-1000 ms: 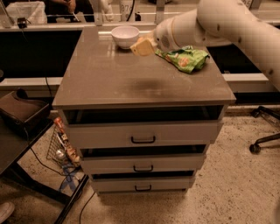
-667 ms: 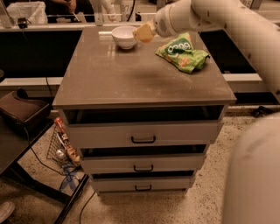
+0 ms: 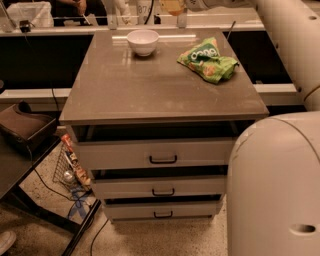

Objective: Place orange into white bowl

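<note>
Jaws of the gripper [image 3: 173, 12] clamp the orange [image 3: 172, 5] beyond the surface's [image 3: 150, 92] far edge; the bowl [image 3: 142, 41] stands near that edge, left of the orange.

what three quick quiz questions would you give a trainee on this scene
1. True or false: the orange lies in the white bowl.
2. What lies on the cabinet top, toward the picture's right of the bowl? A) green snack bag B) mug C) sponge
3. Fill in: the gripper is at the picture's ___ edge, beyond the bowl.
Key: 1 false, the gripper holds it; 2 A; 3 top.
</note>
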Tool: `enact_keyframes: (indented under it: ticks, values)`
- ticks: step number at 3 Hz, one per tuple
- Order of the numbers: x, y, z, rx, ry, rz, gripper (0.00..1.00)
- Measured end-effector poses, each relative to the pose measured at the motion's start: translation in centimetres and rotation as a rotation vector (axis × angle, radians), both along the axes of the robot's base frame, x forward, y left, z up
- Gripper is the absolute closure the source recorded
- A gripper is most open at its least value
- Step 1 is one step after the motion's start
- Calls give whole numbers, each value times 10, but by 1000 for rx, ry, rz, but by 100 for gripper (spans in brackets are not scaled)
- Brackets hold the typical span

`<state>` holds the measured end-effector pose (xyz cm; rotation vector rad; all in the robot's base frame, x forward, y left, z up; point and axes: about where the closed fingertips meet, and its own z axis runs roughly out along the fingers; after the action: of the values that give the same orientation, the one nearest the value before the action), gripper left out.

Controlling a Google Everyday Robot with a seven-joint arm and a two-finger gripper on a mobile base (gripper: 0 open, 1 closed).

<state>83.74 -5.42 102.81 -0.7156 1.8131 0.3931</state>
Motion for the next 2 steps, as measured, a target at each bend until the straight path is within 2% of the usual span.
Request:
enact_keyframes:
  ticks: [1, 2]
  values:
    - [0, 1, 0, 0, 1, 2, 100]
    - [19, 12, -7, -12, -28, -28, 100]
